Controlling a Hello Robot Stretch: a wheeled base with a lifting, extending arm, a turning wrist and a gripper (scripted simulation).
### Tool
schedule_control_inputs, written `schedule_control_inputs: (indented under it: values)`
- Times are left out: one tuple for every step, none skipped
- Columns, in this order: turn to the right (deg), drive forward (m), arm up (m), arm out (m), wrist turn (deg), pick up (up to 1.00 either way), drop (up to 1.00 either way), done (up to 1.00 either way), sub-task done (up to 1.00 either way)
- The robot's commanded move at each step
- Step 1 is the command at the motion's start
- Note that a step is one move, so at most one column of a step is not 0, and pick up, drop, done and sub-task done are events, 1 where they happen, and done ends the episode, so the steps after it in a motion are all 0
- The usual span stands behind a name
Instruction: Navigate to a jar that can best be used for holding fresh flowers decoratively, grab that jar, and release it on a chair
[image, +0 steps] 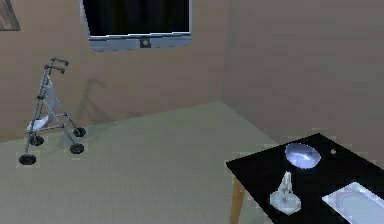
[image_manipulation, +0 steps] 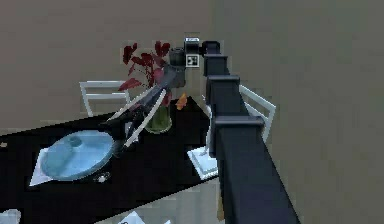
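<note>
jar: greenish glass jar with red flowers stands near the black table's far edge | gripper: arm is out across the table to grab it, you can't tell its spread or if it holds anything | white chair right behind, for the drop

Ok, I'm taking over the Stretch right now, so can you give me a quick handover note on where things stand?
Gripper: out at the black table, close to the jar; cannot tell whether it holds anything.
Jar: greenish glass with red leaves, seemingly standing on the table.
White chair behind the table.
Done: reached the jar. Left: confirm the grab, set it on a chair.
</note>
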Motion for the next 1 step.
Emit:
schedule_control_inputs:
  values:
    - [0.0, 0.00, 0.00, -0.38, 0.0, 0.00, 0.00, 0.00, 0.00]
